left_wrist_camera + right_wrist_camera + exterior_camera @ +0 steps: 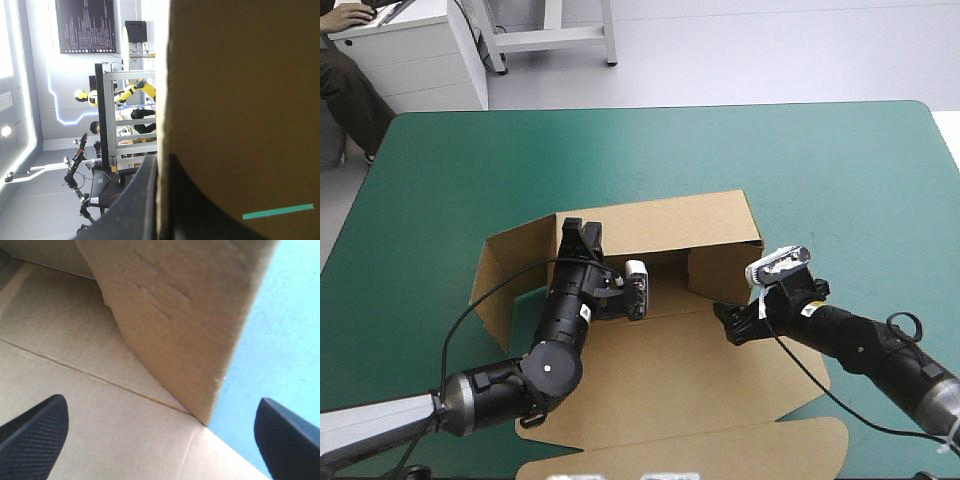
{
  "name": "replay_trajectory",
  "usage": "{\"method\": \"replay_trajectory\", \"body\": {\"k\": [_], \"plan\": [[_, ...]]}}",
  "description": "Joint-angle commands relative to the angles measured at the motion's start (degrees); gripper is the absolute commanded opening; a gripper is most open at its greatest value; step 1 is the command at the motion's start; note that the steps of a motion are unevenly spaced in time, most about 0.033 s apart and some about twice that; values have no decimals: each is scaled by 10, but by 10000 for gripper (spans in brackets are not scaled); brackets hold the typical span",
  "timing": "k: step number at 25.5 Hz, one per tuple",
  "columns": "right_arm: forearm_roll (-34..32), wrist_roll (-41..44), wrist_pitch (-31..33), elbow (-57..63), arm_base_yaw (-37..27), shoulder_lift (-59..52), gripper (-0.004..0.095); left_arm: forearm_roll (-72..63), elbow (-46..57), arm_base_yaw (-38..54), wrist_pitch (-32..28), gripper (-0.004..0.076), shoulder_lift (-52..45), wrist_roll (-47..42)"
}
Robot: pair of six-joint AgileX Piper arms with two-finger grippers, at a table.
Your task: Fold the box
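- Okay, where's the box (660, 380)?
- Mid-table on the teal-green cover (820, 170), half built. Back wall (660, 225) is up. Left side flap (505, 285) is up but splayed outward. Right side wall (175, 315) is raised but leaning. Lid (720, 450) lies flat toward the near edge.
- Grippers?
- Left gripper (582, 238) is pinched on the back wall's top edge near its left corner. Its wrist view shows board sandwiched between the black fingers (142, 200), almost no gap. Right gripper (728, 325) is spread wide and holding nothing, low over the floor panel, with the right side wall just ahead.
- Handling notes?
- My read: light, stiff board that bends only along the scored creases. Faces look smooth, so a push could slip and an edge pinch is safer. Raised walls will likely spring back if released before tucking.
- Where should the right one grab?
- I'd take the free top edge of the right side wall, away from the corner crease, one finger each side. Squeeze lightly, since hard clamping would dent it. Left anchors the back wall, else the sheet may skate.
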Motion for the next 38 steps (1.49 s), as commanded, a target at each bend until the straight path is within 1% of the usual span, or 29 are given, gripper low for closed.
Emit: {"method": "replay_trajectory", "body": {"k": [1, 4, 6, 13, 24, 28, 30, 31, 32, 33, 34, 36, 38], "plan": [[-11, 11, -58, -19, -3, -11, 931, 65, -18, -3, 26, -10, -18, -8], [-7, 7, -146, -19, -3, -11, 931, 65, -18, -3, 26, -10, -18, -8], [-7, 7, -159, -19, -3, -11, 931, 65, -18, -3, 25, -10, -18, -8], [-7, -29, -159, -21, -3, -10, 930, 65, -18, -3, 22, -10, -18, -8], [-6, -30, -158, -31, -3, 27, 927, 65, -18, -3, 18, -10, -18, -8], [-5, -38, -154, -51, -3, 30, 893, 65, -18, -3, 18, -10, -18, -8], [-5, -38, -145, -62, -3, 30, 819, 65, -18, -3, 18, -10, -18, -8], [-5, -38, -142, -65, -3, 30, 700, 65, -18, -3, 18, -10, -18, -8], [-5, -38, -142, -65, -3, 30, 609, 65, -18, -3, 18, -10, -18, -8], [-5, -38, -140, -65, -3, 30, 368, 65, -18, -3, 18, -10, -18, -8], [-5, -38, -140, -65, -3, 30, 265, 65, -18, -3, 18, -10, -18, -8], [-5, -38, -140, -65, -3, 30, 15, 65, -18, -3, 18, -10, -18, -8], [-3, -38, -132, -65, -3, 30, -13, 65, -18, -3, 18, -10, -18, -8]]}}
